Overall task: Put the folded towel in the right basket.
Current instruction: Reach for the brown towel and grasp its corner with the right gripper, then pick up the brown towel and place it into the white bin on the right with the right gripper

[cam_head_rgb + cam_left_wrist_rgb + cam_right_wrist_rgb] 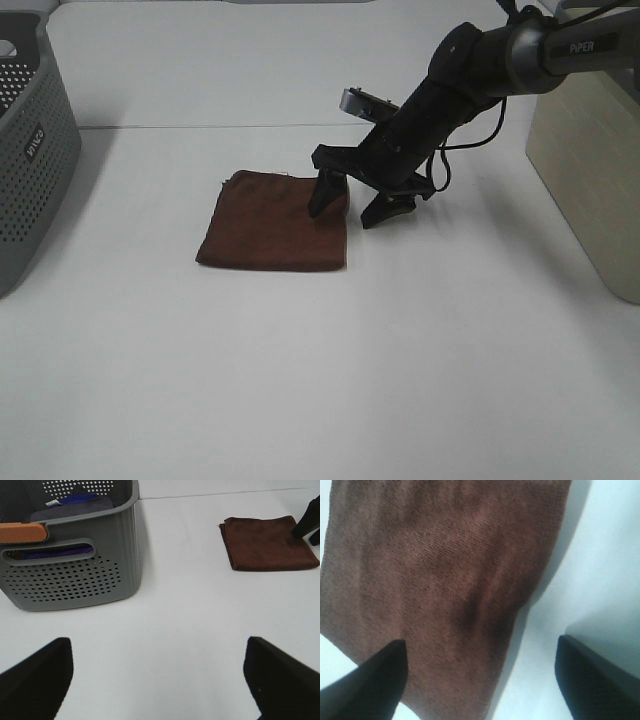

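Observation:
A folded dark-brown towel point(275, 222) lies flat on the white table; it also shows in the left wrist view point(270, 543) and fills the right wrist view point(445, 575). My right gripper point(350, 205) is open and straddles the towel's right edge, one finger point(325, 193) on the towel, the other point(385, 208) on the table beside it. The right basket point(590, 150) is a beige box at the right edge. My left gripper point(160, 680) is open and empty over bare table, far from the towel.
A grey perforated basket point(30, 150) stands at the left edge; in the left wrist view point(70, 560) it holds folded blue and grey cloths. A seam in the table runs behind the towel.

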`<state>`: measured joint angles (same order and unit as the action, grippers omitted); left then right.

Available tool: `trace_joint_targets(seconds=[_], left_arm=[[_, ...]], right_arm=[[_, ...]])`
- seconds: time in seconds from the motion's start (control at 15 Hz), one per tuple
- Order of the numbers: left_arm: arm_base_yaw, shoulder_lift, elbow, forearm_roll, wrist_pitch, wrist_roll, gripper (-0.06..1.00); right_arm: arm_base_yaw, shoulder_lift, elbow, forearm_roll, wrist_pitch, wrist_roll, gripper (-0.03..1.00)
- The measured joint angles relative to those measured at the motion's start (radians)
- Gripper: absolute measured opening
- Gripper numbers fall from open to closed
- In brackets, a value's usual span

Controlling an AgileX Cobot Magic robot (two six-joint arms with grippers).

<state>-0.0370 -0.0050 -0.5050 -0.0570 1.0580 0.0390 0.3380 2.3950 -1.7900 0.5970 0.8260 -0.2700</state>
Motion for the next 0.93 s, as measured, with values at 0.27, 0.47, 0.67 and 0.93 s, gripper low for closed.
trace_joint_targets(seconds=[0.27,0.47,0.67,0.93], left_arm=[[0.0,0.0,0.0,0.0,0.0,0.0,0.88],[0.0,0.0,0.0,0.0,0.0,0.0,0.88],[0.0,0.0,0.0,0.0,0.0,0.0,0.88],[0.0,0.0,0.0,0.0,0.0,0.0,0.88]], right_arm=[[0.003,0.027,-0.001,0.125,0.0,-0.056,0.73],[0.047,0.042,-0.001,0.141,-0.053,-0.075,0.54],[0.07,0.055,-0.001,0.123,-0.094,-0.075,0.09],[0.069,0.048,-0.001,0.096,-0.094,-0.072,0.0]])
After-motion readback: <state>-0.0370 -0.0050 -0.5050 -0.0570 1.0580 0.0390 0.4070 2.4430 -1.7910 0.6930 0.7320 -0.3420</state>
